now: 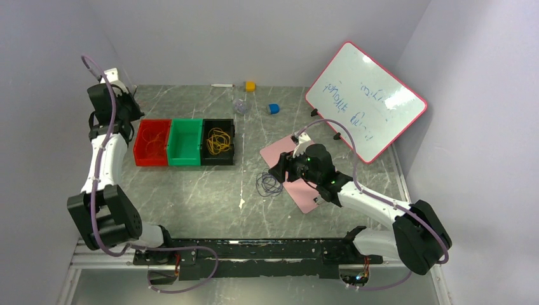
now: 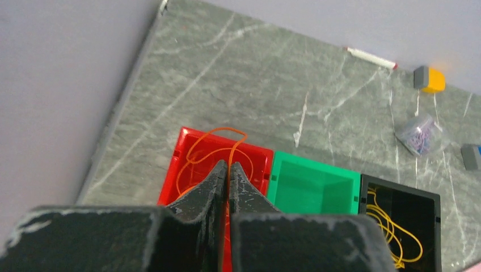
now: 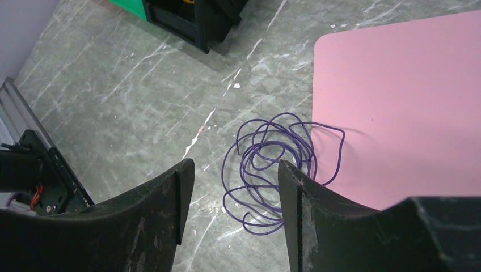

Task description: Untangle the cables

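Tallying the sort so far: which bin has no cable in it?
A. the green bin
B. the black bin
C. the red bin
A: the green bin shows only its bare floor, while the orange cable is in the red bin and the yellow cable is in the black bin.

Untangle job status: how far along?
Done: yellow cable sits alone in the black bin, orange cable in the red bin. In hand: left hand shut over the orange cable; right hand open above the purple cable. Remaining: purple cable lies loose on the table; green bin empty.
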Controlling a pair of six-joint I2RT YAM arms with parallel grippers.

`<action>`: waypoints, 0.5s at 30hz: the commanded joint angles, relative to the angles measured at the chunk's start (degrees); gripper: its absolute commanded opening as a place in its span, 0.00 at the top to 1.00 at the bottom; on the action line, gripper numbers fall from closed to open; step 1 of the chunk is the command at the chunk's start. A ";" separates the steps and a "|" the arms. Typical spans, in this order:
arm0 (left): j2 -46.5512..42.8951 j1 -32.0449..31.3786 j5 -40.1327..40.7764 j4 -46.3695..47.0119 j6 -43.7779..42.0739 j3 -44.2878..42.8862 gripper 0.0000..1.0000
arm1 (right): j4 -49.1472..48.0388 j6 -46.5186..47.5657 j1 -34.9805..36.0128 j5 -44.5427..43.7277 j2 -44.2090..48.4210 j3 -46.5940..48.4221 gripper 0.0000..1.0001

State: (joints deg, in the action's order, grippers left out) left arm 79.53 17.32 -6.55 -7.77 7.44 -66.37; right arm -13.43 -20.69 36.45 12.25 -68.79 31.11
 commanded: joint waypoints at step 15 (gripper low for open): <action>9.11 0.58 -3.46 -13.14 7.42 0.09 0.93 | -2.21 -0.18 -0.19 0.38 -0.65 0.09 0.40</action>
State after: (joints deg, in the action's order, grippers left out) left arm 86.08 17.37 -10.52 -16.93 12.29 -65.54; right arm -13.67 -20.73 36.45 12.32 -69.28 31.11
